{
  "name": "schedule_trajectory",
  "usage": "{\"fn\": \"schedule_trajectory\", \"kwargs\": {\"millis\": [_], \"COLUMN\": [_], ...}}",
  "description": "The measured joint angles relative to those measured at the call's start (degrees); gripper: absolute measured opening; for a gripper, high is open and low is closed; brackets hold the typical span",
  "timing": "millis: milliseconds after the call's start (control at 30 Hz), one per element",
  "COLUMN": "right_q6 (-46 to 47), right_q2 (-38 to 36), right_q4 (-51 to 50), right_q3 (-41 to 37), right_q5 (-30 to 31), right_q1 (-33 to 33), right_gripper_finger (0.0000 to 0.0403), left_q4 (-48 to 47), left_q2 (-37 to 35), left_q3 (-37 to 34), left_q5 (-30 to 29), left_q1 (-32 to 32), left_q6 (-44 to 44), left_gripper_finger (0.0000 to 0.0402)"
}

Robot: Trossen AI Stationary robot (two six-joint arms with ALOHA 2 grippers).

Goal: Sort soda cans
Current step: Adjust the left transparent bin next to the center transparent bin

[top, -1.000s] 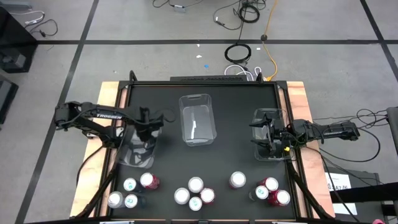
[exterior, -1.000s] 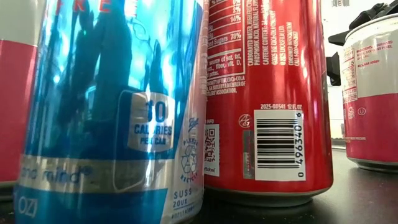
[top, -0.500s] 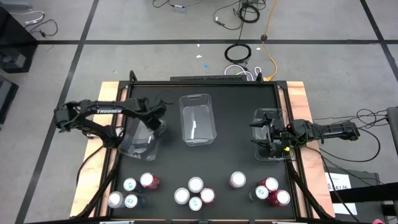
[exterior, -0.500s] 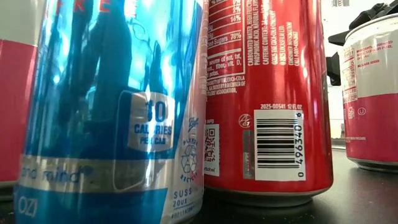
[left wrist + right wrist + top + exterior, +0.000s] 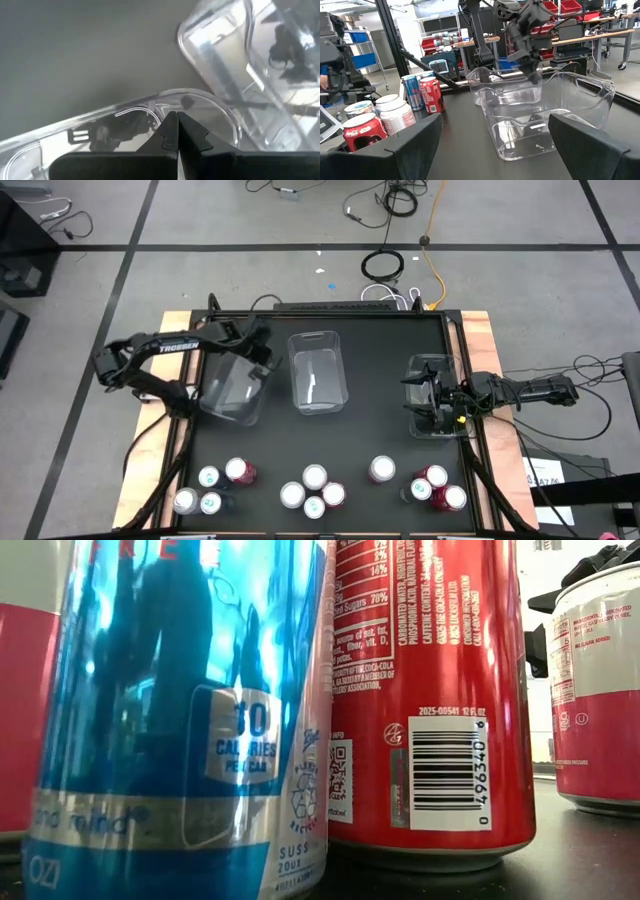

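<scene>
Along surface's near edge, soda cans (image 5: 314, 476) standing upright in loose row, none sorted yet. Left gripper (image 5: 252, 348) pinching rim of left clear bin (image 5: 232, 385), tilting it, cans lying well nearward of it. Right gripper (image 5: 420, 395) hovering wide open, holding nothing, over right bin (image 5: 447, 364), nearer to rightmost cans

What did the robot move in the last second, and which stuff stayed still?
The left gripper, shut on the rim of the left clear bin, dragged the bin toward the far side of the table and tilted it. Nothing was let go. The middle bin, the right bin, the open right gripper and the soda cans stayed put.
</scene>
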Motion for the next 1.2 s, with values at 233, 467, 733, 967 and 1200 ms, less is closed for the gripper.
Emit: {"fn": "schedule_trajectory", "kwargs": {"millis": [233,467,733,967,1200], "right_q6": [-0.02,-0.02,-0.02,0.0,0.0], "right_q2": [-0.01,-0.02,-0.02,-0.02,-0.02], "right_q4": [0.0,0.0,0.0,0.0,0.0], "right_q3": [0.0,-0.02,0.0,0.0,-0.01], "right_q5": [0.0,0.0,0.0,0.0,-0.02], "right_q1": [-0.02,0.0,0.0,-0.02,-0.01], "right_gripper_finger": [0.0359,0.0359,0.0359,0.0359,0.0359], "left_q4": [1.07,0.89,-10.7,-24.09,-27.99], "left_q2": [5.67,9.95,9.88,7.1,6.35], "left_q3": [5.6,11.15,16.1,18.62,15.35], "left_q5": [-0.74,-0.87,-0.61,-0.55,1.31], "left_q1": [2.65,3.77,3.61,0.42,-6.2], "left_q6": [0.04,0.51,6.04,18.26,24.25], "left_gripper_finger": [0.0003,0.0004,0.0004,0.0004,0.0004]}}
